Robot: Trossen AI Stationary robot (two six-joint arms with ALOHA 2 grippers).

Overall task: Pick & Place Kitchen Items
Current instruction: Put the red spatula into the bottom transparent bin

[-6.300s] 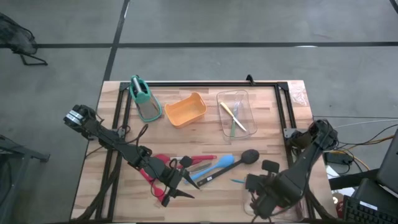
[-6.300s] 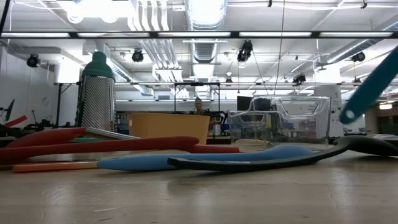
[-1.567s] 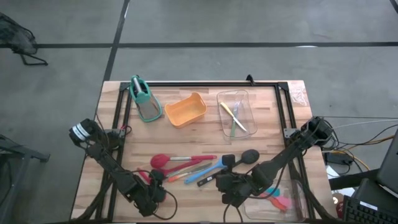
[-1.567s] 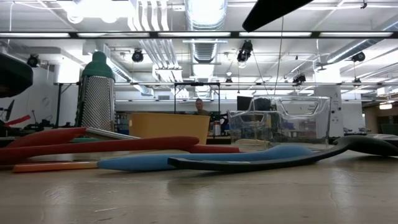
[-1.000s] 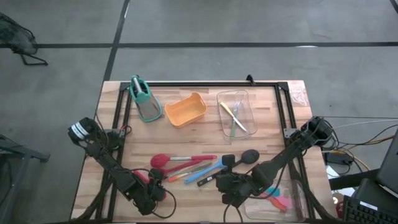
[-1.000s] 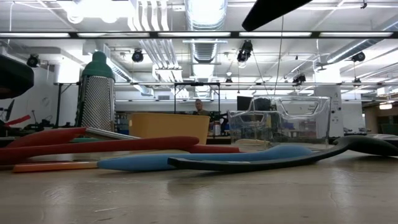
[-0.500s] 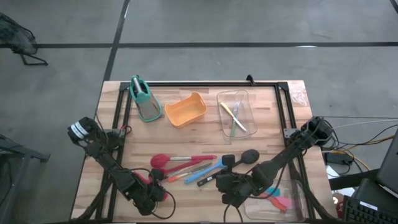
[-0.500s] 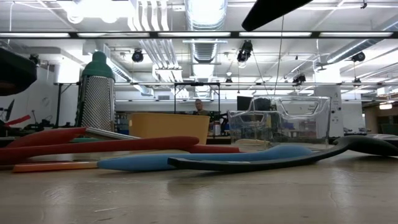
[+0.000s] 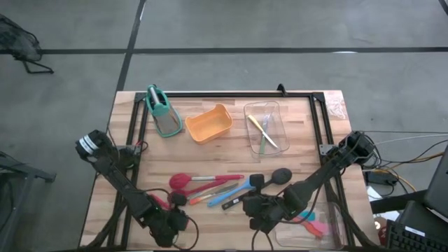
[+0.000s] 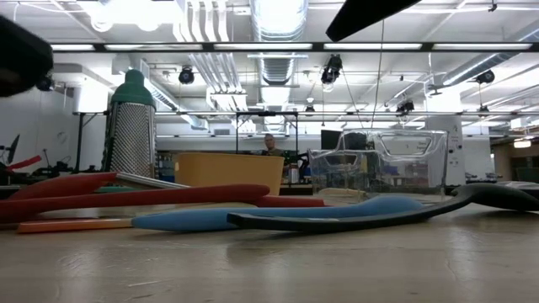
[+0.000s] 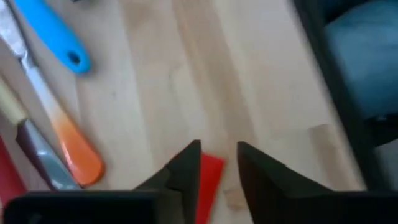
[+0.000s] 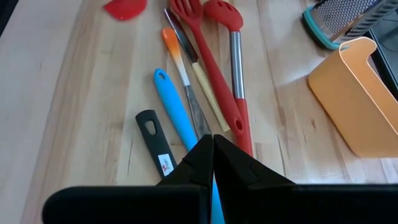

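Several utensils lie in a row at mid-table: a red spoon [image 9: 180, 181], a blue spatula [image 12: 177, 112], a black ladle [image 10: 362, 217] and an orange-tipped knife [image 12: 171, 40]. My left gripper [image 9: 170, 213] hovers near the front left, open. A small red piece [image 11: 210, 177] shows between its fingers [image 11: 186, 168]. I cannot tell whether they touch it. My right gripper [image 9: 246, 204] is shut and empty, raised high over the blue spatula's handle. Its fingers [image 12: 212, 155] meet. It shows as a dark shape at the top of the low view [image 10: 370, 15].
A clear tray [image 9: 334, 210] at the front right holds pink and teal utensils [image 9: 313, 225]. A second clear tray [image 9: 246, 112] at the back holds yellow and green pieces [image 9: 262, 131]. An orange tub [image 9: 208, 124] and a teal-handled grater [image 9: 162, 112] stand at the back left.
My left gripper has come down close to the table. The teal utensil has moved into the front right tray; the other utensils have kept still; my right gripper has moved across and slightly down.
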